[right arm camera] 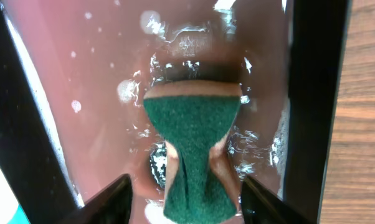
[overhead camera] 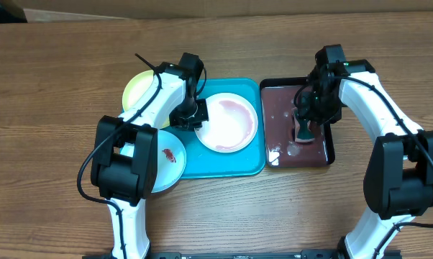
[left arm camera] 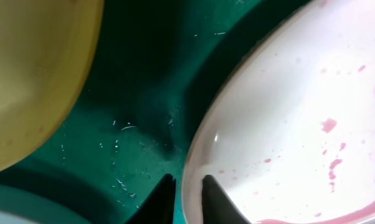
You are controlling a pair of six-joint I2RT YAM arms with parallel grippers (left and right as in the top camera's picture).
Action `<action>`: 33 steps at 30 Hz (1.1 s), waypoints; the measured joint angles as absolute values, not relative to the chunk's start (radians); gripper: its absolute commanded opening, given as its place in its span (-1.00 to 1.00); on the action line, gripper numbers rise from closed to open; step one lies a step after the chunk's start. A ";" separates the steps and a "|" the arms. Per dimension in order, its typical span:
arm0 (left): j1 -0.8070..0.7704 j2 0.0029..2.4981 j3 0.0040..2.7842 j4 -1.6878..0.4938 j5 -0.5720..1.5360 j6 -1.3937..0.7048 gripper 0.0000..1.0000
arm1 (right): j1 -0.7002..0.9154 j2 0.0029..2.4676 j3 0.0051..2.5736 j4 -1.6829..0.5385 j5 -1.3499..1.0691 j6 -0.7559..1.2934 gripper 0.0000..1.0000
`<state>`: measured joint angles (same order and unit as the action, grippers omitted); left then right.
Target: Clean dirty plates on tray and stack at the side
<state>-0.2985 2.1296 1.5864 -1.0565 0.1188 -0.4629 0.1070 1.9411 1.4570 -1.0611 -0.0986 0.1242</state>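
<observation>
Small round white plastic plate (overhead camera: 227,122), pink-smeared, lies on large turquoise rectangular plastic tray (overhead camera: 224,164), mid wooden surface (overhead camera: 58,72). L claw (left arm camera: 187,186) only slightly open, astride plate's left rim, sliver of tray visible beside one finger. Yellow-green plate (overhead camera: 137,93) & pale blue plate (overhead camera: 162,173) w/ red smear sit at tray's left edge. R claw (right arm camera: 186,183) wide open around green sponge (right arm camera: 190,124) in black tray (overhead camera: 276,115) of reddish water, fingers clear of it.

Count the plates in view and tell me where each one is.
3. White plate on the turquoise tray; yellow-green plate at the tray's far-left corner; pale blue plate at its near-left edge. The left arm partly covers the last two, so more could be hidden.
</observation>
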 measured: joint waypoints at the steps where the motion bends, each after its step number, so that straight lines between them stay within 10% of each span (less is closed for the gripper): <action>1: -0.300 2.130 1.586 -1.056 0.119 -0.461 -0.53 | 0.107 1.941 1.457 -1.058 -0.097 0.126 0.20; 11: -0.300 2.130 1.586 -1.044 0.119 -0.461 -0.53 | 0.026 1.942 1.554 -1.061 -0.098 0.166 0.29; 18: -0.300 2.130 1.560 -1.005 0.119 -0.462 -0.61 | -0.138 1.941 1.569 -1.062 -0.097 0.197 1.00; 21: -0.300 2.130 1.551 -0.998 0.119 -0.461 -0.92 | -0.192 1.942 1.569 -1.073 -0.096 0.203 1.00; 33: -0.268 2.130 1.668 -1.106 0.145 -0.448 -0.92 | -0.239 1.941 1.569 -1.064 -0.093 0.205 1.00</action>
